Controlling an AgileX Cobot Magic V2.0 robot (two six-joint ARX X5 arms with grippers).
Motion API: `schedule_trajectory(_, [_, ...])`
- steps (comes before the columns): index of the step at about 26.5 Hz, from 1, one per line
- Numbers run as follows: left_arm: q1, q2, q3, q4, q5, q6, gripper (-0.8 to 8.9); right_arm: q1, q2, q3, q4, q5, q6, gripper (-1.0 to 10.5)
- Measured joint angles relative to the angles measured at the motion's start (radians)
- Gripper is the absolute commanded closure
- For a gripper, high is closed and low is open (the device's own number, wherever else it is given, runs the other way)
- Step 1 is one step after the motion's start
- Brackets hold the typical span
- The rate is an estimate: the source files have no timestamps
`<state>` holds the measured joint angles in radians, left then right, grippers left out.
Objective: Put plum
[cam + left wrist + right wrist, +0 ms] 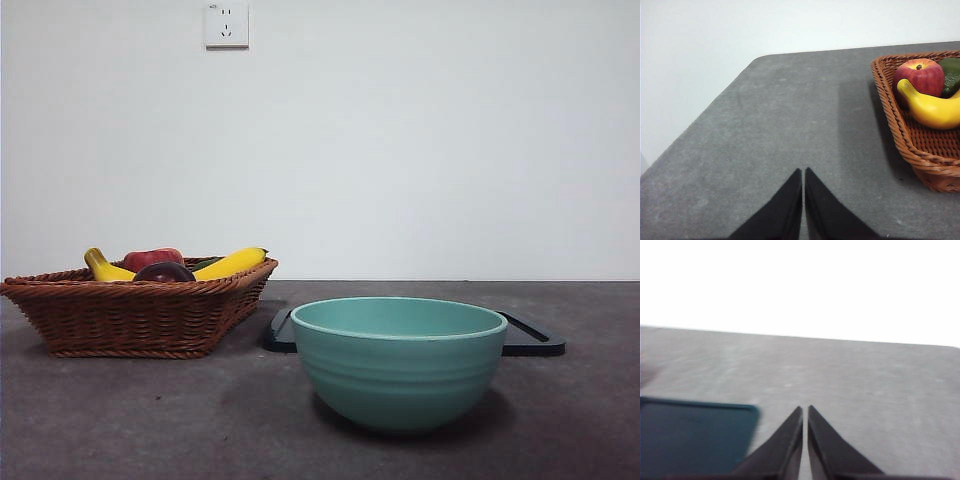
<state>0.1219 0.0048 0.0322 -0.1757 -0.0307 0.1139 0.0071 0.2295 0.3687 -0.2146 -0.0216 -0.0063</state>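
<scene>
The dark maroon plum (165, 271) lies in the brown wicker basket (140, 315) at the left of the front view, in front of a red apple (152, 258) and between two yellow bananas (232, 263). The plum does not show in the wrist views. My left gripper (803, 172) is shut and empty over bare table beside the basket (905, 145). My right gripper (805, 410) is shut and empty over bare table near a dark tray (690, 435). Neither arm shows in the front view.
A teal bowl (398, 360) stands at the front centre, with a flat black tray (530, 340) behind it. The left wrist view shows the apple (919, 76), a banana (932, 107) and a green fruit (952, 75) in the basket. A wall socket (227, 25) is on the wall.
</scene>
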Motion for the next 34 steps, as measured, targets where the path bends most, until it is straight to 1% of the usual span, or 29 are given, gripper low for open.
schedule_trajectory(2, [0.0, 0.0, 0.0, 0.0, 0.0, 0.0, 8.06, -0.016, -0.061, -0.1, 0.076, 0.0, -0.004, 9.4])
schedule_trajectory(4, [0.0, 0.0, 0.0, 0.0, 0.0, 0.0, 8.06, -0.02, -0.098, -0.163, 0.106, 0.0, -0.005, 9.4])
schedule_trajectory(7, [0.0, 0.0, 0.0, 0.0, 0.0, 0.0, 8.06, -0.021, -0.141, -0.237, 0.114, 0.0, -0.006, 9.4])
schedule_trajectory(11, [0.0, 0.0, 0.0, 0.0, 0.0, 0.0, 8.06, -0.021, -0.178, -0.294, 0.117, 0.0, -0.006, 9.4])
schedule_trajectory(17, [0.0, 0.0, 0.0, 0.0, 0.0, 0.0, 8.06, -0.021, -0.223, -0.351, 0.119, 0.0, -0.005, 9.4])
schedule_trajectory(27, [0.0, 0.0, 0.0, 0.0, 0.0, 0.0, 8.06, -0.021, -0.224, -0.352, 0.044, 0.0, -0.006, 9.4])
schedule_trajectory(34, [0.0, 0.0, 0.0, 0.0, 0.0, 0.0, 8.06, -0.021, -0.224, -0.352, 0.043, 0.0, -0.005, 9.4])
